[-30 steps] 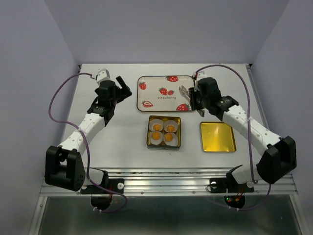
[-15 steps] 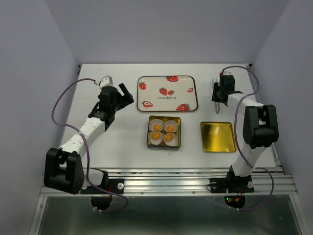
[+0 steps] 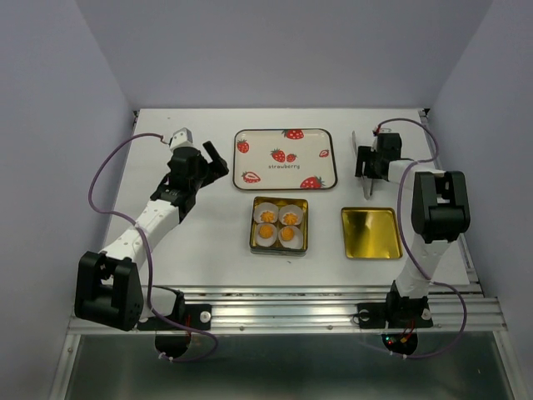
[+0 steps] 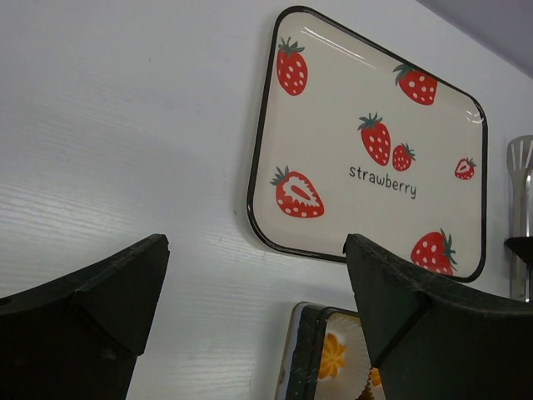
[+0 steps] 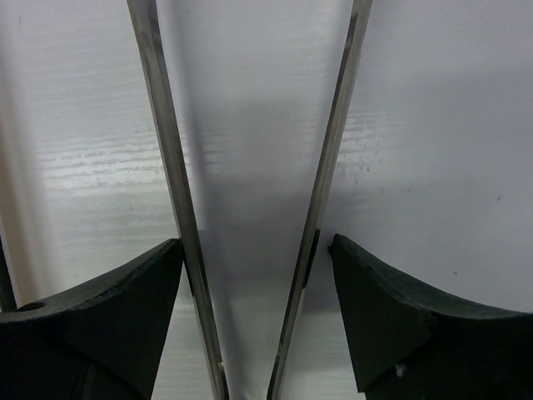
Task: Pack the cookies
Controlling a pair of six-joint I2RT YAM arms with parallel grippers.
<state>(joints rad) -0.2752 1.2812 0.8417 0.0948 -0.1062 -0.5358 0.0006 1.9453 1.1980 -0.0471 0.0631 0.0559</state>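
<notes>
All four cookies sit in paper cups inside the open tin, so the judged remaining step is closing it. The gold lid lies flat on the bench just right of the tin, a bare strip between them. It is near-square, with its edges parallel to the tin's.

The right gripper hangs beyond the lid, far-right of the tin. Its jaws bracket the spread blades of metal tongs, whose long axis runs away from the tin. It is releasing them.

The left gripper is released and empty, far-left of the tin beside the strawberry tray.

The right arm is clearly nearer the lid. There is open bench around the lid, but the bench's right edge is close.
</notes>
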